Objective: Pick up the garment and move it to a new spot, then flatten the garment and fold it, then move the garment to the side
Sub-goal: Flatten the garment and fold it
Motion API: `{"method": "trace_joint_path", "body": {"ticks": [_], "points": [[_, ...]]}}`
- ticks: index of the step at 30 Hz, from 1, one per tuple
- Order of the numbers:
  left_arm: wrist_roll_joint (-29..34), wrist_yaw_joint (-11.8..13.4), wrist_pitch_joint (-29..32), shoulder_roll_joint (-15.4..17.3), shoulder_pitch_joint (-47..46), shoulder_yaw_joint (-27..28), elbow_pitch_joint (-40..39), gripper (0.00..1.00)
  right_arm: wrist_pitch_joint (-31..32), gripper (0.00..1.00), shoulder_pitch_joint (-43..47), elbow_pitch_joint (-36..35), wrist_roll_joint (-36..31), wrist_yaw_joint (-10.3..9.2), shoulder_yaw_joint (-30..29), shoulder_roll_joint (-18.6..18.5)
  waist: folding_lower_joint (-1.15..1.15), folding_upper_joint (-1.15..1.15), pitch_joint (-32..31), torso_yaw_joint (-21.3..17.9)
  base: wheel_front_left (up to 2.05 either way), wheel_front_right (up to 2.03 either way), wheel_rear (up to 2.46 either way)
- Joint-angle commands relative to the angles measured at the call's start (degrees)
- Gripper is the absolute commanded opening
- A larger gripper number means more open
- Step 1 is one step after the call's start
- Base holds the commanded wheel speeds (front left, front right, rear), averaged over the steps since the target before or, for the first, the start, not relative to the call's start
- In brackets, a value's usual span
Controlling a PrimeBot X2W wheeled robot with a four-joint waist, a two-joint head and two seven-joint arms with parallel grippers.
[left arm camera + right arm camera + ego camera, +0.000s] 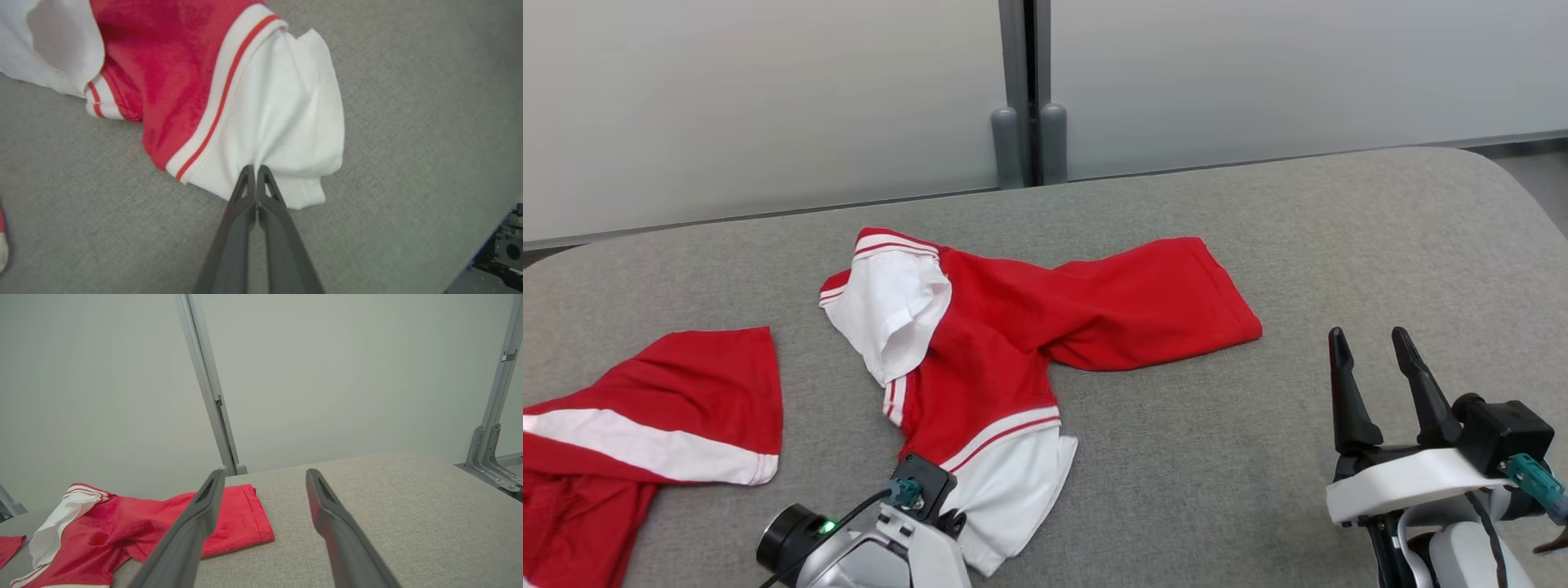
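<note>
A crumpled red garment (1005, 327) with white sleeves and striped trim lies in the middle of the grey padded table (1339, 245). My left gripper (256, 168) is shut on the white sleeve (286, 122) at the garment's near end; in the head view its wrist (890, 531) sits at that sleeve's edge with the fingertips hidden. My right gripper (1368, 343) hovers open to the right of the garment, nothing between its fingers (322, 494). The garment (163, 526) lies to its left in the right wrist view.
A second red and white garment (645, 425) lies at the table's left edge. Grey wall panels with a post (1025, 90) stand behind the table. Bare table surface stretches to the right of the garment.
</note>
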Motion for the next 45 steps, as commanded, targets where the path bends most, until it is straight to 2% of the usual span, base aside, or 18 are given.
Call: {"method": "trace_joint_path", "body": {"ticks": [1, 10, 14, 19, 20, 23, 27, 34, 37, 41, 45], "points": [[-0.5, 0.6, 0.48, 0.93, 0.91, 0.43, -1.15, 0.0, -0.29, 1.0, 0.38, 0.0, -0.06, 0.08, -0.1, -0.56, 0.0, 0.0, -0.87, 1.19, 0.0, 0.0, 0.0], [-4.8, 3.23, 6.39, 10.4, 7.44, 2.27, -15.16, 0.0, -0.29, 1.0, 1.26, -0.09, 0.14, 0.07, -1.0, -1.21, 0.0, 0.0, -1.87, 4.23, 0.0, 0.0, 0.0], [-6.48, 4.6, 7.43, 13.27, 9.81, 3.34, -17.33, 0.0, -0.29, 1.0, 1.31, 0.04, 0.42, 0.07, -1.22, -1.75, 0.0, 0.0, -2.13, 4.67, 0.0, 0.0, 0.0], [-8.96, 6.11, 7.06, 15.11, 12.58, 5.11, -18.25, 0.0, -0.29, 1.0, 1.68, 0.14, 0.52, 0.07, -2.11, -2.46, 0.0, 0.0, -2.61, 4.54, 0.0, 0.0, 0.0], [-9.54, 6.35, 6.66, 15.04, 13.65, 5.25, -18.19, 1.0, -0.06, 1.0, 2.01, 0.36, 0.51, 0.07, -2.19, -2.67, 0.0, 0.0, -2.76, 4.37, 0.0, 0.0, 0.0], [-10.37, 5.75, 5.85, 14.43, 14.0, 5.48, -17.33, 1.0, 0.2, 1.0, 2.06, 0.57, 0.58, 0.07, -1.68, -2.49, 0.0, 0.0, -2.78, 4.05, 0.0, 0.0, 0.0], [-9.21, 6.76, 2.06, 14.09, 12.9, 7.46, -17.42, 1.0, 0.4, 1.0, 2.15, 0.83, 0.79, 0.07, -0.95, -2.26, 0.0, 0.0, -2.76, 3.62, 0.0, 0.0, 0.0], [-5.03, 9.81, -13.92, 9.99, 11.16, 13.26, -17.02, 1.0, 0.66, 1.0, 2.42, 1.42, 1.44, 0.07, -0.64, -2.66, 0.0, 0.0, -2.66, 3.13, 0.0, 0.0, 0.0], [-4.76, 9.25, -19.86, 7.14, 11.06, 14.5, -15.84, 1.0, 1.6, 1.0, 2.15, 2.52, 1.72, 0.08, 0.21, -2.89, 0.0, 0.0, -2.4, 3.45, 0.0, 0.0, 0.0], [-4.49, 7.94, -23.86, 5.04, 10.43, 14.82, -13.99, 1.0, 4.18, 1.0, 0.07, 4.4, 2.28, 0.07, 3.18, -3.63, 0.0, 0.0, -1.5, 3.73, 0.0, 0.0, 0.0], [-4.43, 5.9, -25.51, 3.19, 8.91, 13.92, -11.46, 1.0, 9.23, 1.0, -4.88, 9.94, 2.26, 0.07, 6.85, -5.97, 0.0, 0.0, 0.66, 4.95, 0.0, 0.0, 0.0]]}}
